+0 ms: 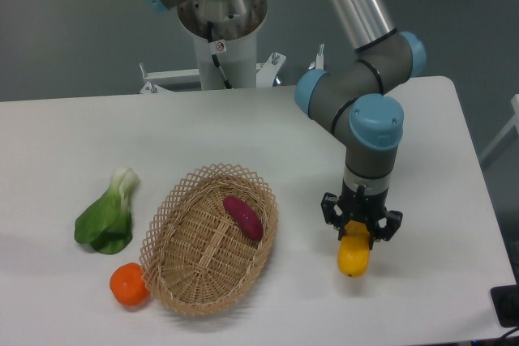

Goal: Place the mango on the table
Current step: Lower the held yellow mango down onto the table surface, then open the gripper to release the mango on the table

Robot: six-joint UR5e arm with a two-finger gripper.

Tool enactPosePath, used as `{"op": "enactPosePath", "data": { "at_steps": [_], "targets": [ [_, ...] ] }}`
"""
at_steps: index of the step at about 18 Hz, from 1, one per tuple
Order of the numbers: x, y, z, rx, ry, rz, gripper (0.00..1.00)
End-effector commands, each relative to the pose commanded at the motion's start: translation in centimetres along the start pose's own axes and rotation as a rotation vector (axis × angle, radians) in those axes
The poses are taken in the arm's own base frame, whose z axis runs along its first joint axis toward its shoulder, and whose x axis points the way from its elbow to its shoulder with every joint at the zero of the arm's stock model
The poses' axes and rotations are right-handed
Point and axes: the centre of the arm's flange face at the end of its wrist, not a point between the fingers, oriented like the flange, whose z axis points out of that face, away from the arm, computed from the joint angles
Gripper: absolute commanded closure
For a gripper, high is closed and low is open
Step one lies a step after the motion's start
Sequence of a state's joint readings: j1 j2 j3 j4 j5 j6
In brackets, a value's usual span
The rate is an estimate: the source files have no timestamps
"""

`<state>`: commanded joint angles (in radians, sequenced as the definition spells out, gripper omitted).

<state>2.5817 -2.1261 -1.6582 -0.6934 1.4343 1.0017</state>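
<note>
Setting: robotics lab. Evidence: 2 industrial-type arms (357, 54) with grey links and blue joint caps, one mounted on a white pedestal (223, 34) bolted to a bare grey floor (73, 30). Plain white table (243, 131) serves as test bench, holding staged props: wicker basket (211, 241), leafy green (105, 216), orange fruit (128, 284).
</note>
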Motion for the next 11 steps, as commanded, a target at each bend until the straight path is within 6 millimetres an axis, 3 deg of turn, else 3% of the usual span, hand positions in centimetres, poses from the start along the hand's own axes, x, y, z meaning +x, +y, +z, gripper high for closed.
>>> {"op": "enactPosePath", "data": {
  "at_steps": [8, 9, 11],
  "targets": [
    [0.38, 0.13, 0.82, -0.008, 0.014, 0.001, 0.45],
    [0.32, 0.11, 0.77, -0.008, 0.011, 0.001, 0.39],
    [0.02, -0.17, 0.34, 0.000, 0.002, 0.001, 0.08]
  ]
}}
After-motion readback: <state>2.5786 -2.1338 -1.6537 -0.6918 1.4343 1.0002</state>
